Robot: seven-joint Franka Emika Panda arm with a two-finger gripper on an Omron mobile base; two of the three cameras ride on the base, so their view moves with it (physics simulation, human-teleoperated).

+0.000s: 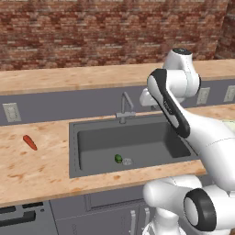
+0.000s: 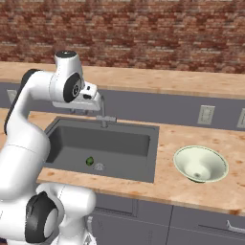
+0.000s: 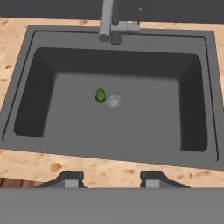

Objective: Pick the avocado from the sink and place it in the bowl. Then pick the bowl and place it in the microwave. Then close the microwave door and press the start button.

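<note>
Avocado lay well below my gripper, touching the drain mid-sink, walls well clear; my fingers stood apart, holding nothing.

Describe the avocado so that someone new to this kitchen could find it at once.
Look into the dark grey sink set in the wooden counter. On its floor, just beside the round metal drain, lies the avocado. It is small, dark green and oval, unlike the orange carrot on the counter.
</note>
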